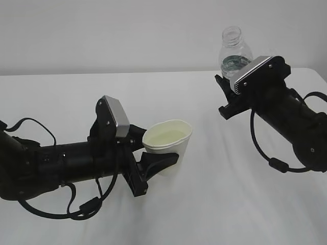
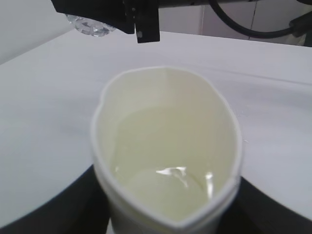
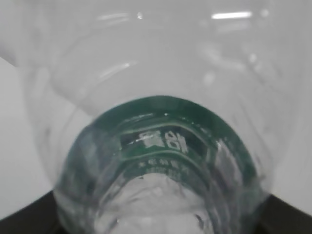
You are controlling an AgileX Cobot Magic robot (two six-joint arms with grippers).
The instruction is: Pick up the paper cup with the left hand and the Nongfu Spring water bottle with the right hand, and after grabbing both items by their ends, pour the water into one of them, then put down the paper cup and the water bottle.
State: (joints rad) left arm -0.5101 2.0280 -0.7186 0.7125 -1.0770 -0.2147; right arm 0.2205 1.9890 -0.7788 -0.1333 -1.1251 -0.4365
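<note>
At lower centre, the left hand (image 1: 153,158) jaws are squeezing the paper cup (image 1: 168,145) oval, risking spilled water (image 2: 168,187), while the right hand (image 1: 230,94) jaws are gripping the Nongfu Spring water bottle (image 1: 235,51).

White table (image 1: 153,97), matte, spanning the full width of the exterior view; faint creases or soft shadows toward the right edge; plain pale wall (image 1: 127,30) directly behind the far edge.

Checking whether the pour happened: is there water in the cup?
Yes: the cup holds water, glinting well above its bottom.
</note>
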